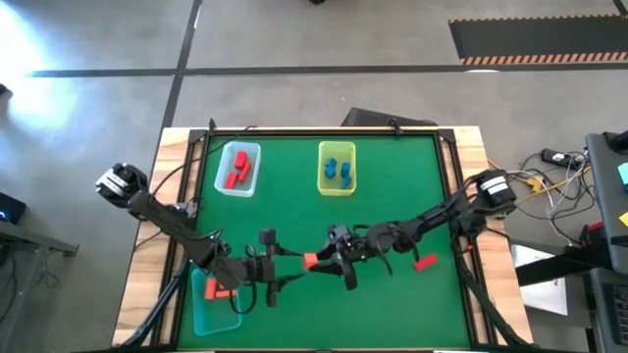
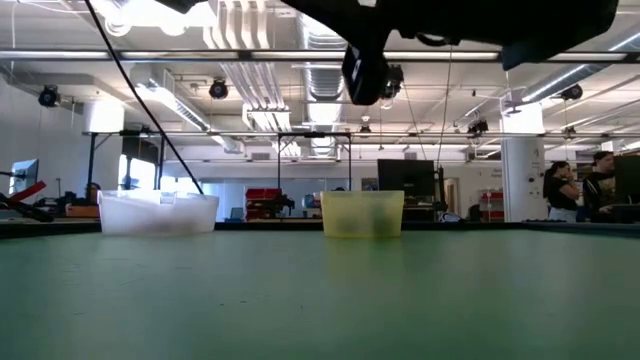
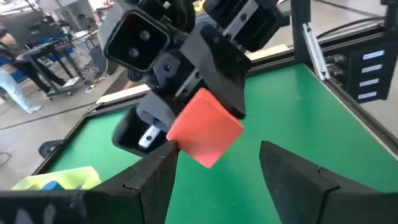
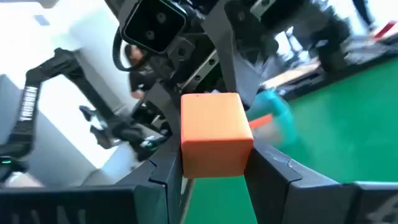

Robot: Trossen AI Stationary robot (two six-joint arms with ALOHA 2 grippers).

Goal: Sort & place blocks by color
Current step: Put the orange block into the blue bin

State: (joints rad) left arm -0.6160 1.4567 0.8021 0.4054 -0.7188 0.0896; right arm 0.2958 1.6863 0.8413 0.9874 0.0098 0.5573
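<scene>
One orange-red block is pinched by the right gripper; the left gripper faces it, fingers spread.

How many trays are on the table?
3: a pale blue tray at the far left, a yellow-green tray at far centre, a teal tray at the near left, partly under the left arm.

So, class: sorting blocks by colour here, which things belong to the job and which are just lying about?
Belong to the job:
- orange block in right hand
- open left hand facing it
- red blocks
- blue blocks
- loose red block
- trays

Lying about:
- cables beside the table
</scene>
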